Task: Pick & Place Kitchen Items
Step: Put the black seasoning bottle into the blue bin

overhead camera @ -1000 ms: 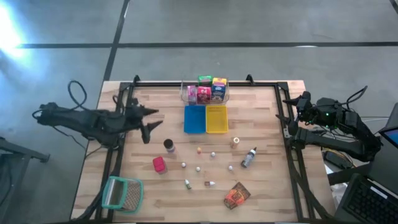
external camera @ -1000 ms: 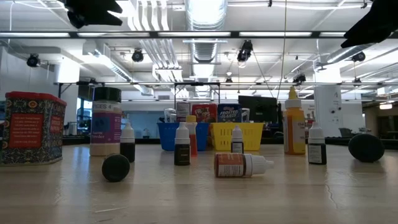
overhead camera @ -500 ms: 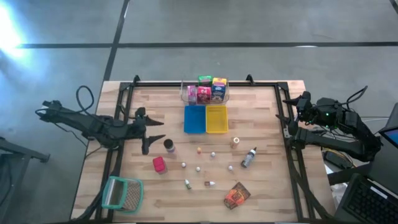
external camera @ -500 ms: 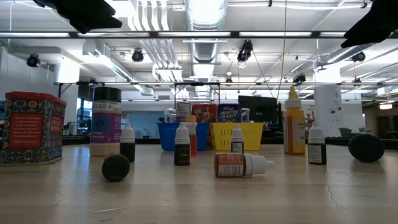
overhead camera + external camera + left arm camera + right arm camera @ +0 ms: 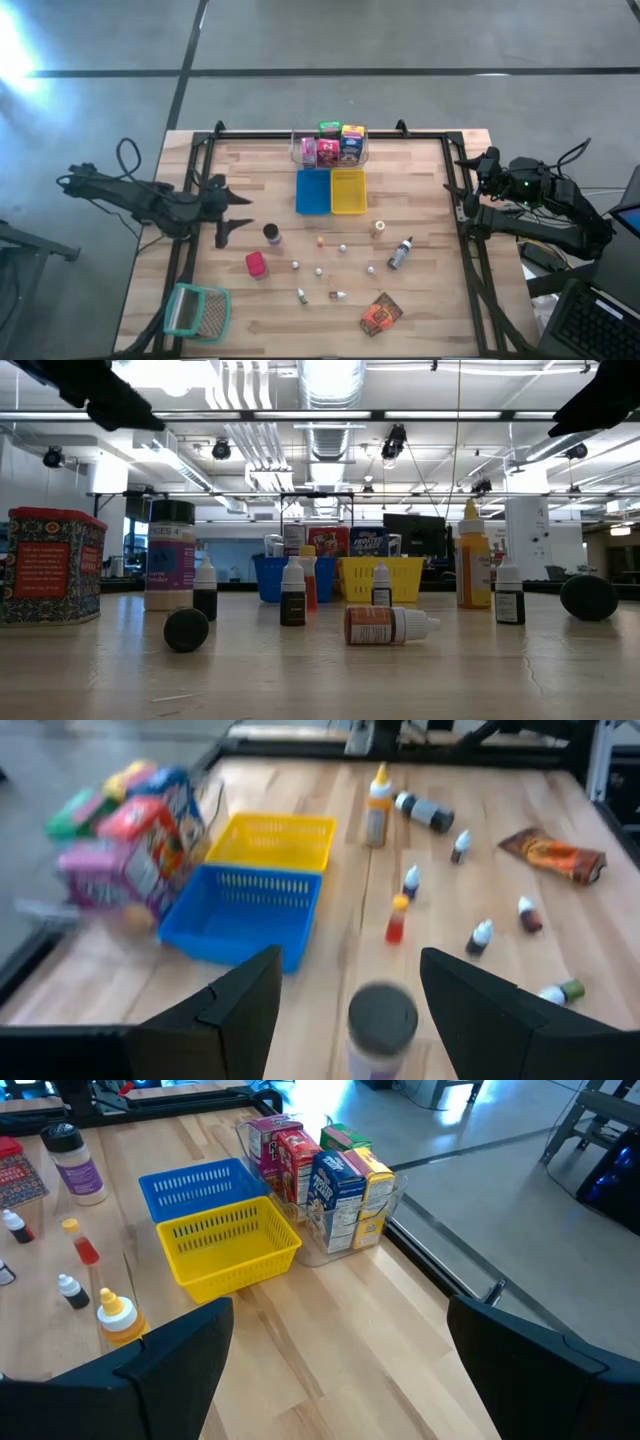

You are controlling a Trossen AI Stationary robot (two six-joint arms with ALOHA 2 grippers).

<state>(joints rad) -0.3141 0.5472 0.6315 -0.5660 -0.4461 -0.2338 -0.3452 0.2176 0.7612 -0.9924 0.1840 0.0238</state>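
My left gripper (image 5: 236, 218) hovers open above the table's left part, just left of the dark-lidded jar (image 5: 271, 235), which stands upright. In the left wrist view the jar's lid (image 5: 382, 1017) sits ahead between my open fingers (image 5: 350, 960). The red can (image 5: 256, 264) stands near the jar. The grey bottle (image 5: 401, 252) and the orange packet (image 5: 381, 315) lie on the table. Several small dropper bottles (image 5: 319, 270) stand or lie across the middle. My right gripper (image 5: 462, 178) waits open at the right edge (image 5: 340, 1305).
Blue tray (image 5: 313, 190) and yellow tray (image 5: 348, 190) sit side by side at the far middle. Behind them is a clear tub (image 5: 330, 146) with coloured boxes. A teal-rimmed mesh basket (image 5: 197, 310) lies at the near left corner. A dark frame rail (image 5: 190, 250) borders the table.
My left gripper has moved a little toward the table's near edge, then drawn back toward the left edge. It has stayed open. The items have kept their places.
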